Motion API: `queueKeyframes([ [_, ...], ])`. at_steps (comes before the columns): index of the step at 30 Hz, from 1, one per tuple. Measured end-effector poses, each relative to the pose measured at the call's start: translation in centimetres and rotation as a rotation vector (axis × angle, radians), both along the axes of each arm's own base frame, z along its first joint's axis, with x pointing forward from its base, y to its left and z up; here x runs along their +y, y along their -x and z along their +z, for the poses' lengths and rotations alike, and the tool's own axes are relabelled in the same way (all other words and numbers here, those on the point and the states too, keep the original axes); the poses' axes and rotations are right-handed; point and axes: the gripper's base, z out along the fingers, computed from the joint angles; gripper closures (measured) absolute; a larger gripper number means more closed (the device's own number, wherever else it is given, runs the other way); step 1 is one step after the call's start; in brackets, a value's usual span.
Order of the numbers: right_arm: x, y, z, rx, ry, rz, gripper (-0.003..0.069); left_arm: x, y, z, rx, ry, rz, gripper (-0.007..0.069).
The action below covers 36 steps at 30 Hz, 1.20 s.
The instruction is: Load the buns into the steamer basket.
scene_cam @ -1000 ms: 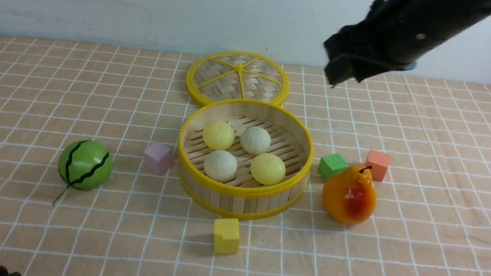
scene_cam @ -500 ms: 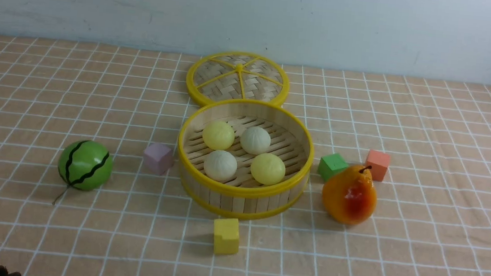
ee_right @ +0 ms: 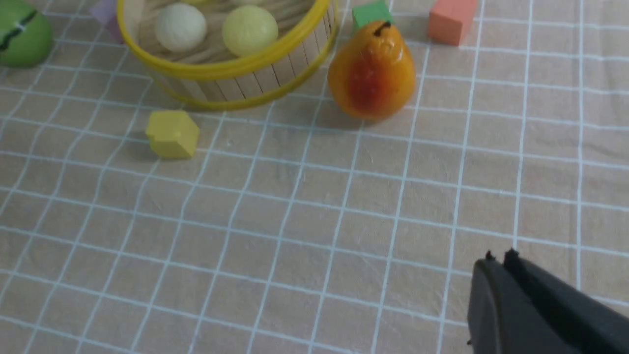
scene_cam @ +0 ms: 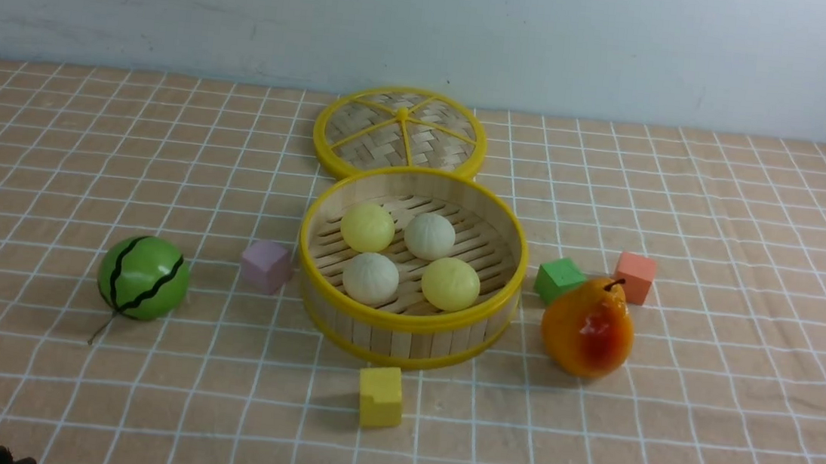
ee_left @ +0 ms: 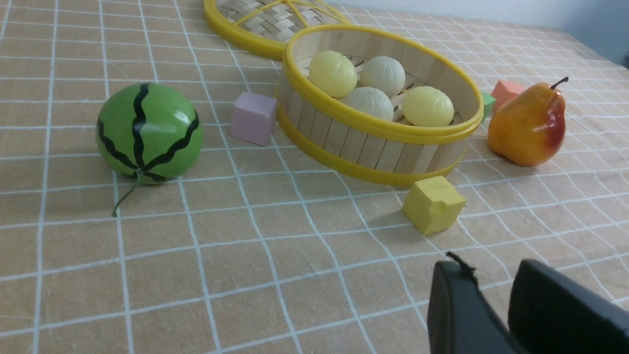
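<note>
Near the robot, the left claw point(ee_left: 496, 314) hangs low over bare cloth with a small gap between its fingers, holding nothing. The right claw point(ee_right: 501, 305) is pinched closed and empty. Past them sits a yellow cube point(scene_cam: 380, 395), just in front of the basket point(scene_cam: 406, 321). All four buns point(scene_cam: 410, 258) lie inside it, so the job looks done. Next, the arms need only stay back. There is lots of open cloth near the robot.

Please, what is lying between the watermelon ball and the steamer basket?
In the front view, only the pale purple cube lies between the watermelon ball and the steamer basket, close beside the basket's wall; whether it touches cannot be told.
</note>
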Motion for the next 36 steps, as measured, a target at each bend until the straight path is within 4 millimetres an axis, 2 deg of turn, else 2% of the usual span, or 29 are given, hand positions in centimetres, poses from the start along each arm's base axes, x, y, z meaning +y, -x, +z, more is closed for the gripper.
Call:
queueKeyframes([
  [4, -0.2, -0.1, -1.1, 0.022, 0.038, -0.006, 0.0653, 0.0, 0.0, 0.0, 0.000, 0.000, 0.000, 0.0459],
  [9, -1.3, 0.2, -3.9, -0.131, 0.055, -0.042, 0.0680, 0.0, 0.0, 0.0, 0.000, 0.000, 0.000, 0.0457],
  [11, -2.7, 1.6, -7.5, -0.249, 0.036, -0.138, 0.0680, 0.0, 0.0, 0.0, 0.000, 0.000, 0.000, 0.0452],
  [12, -3.0, 2.0, -8.9, -0.253, 0.037, -0.165, 0.0680, 0.0, 0.0, 0.0, 0.000, 0.000, 0.000, 0.0451],
  [13, -3.1, 2.2, -9.0, -0.282, 0.032, -0.174, 0.0680, 0.0, 0.0, 0.0, 0.000, 0.000, 0.000, 0.0450],
  [14, -3.5, 3.1, -11.6, -0.336, 0.026, -0.226, 0.0680, 0.0, 0.0, 0.0, 0.000, 0.000, 0.000, 0.0449],
  [19, -4.1, 4.6, -17.0, -0.443, 0.008, -0.307, 0.0680, 0.0, 0.0, 0.0, 0.000, 0.000, 0.000, 0.0442],
  [22, -4.1, 5.2, -17.8, -0.427, 0.028, -0.307, 0.0680, 0.0, 0.0, 0.0, 0.002, -0.001, 0.000, 0.0442],
  [36, -4.2, 5.3, -17.8, -0.419, 0.024, -0.315, 0.0676, 0.0, 0.0, 0.0, 0.005, -0.002, -0.001, 0.0428],
])
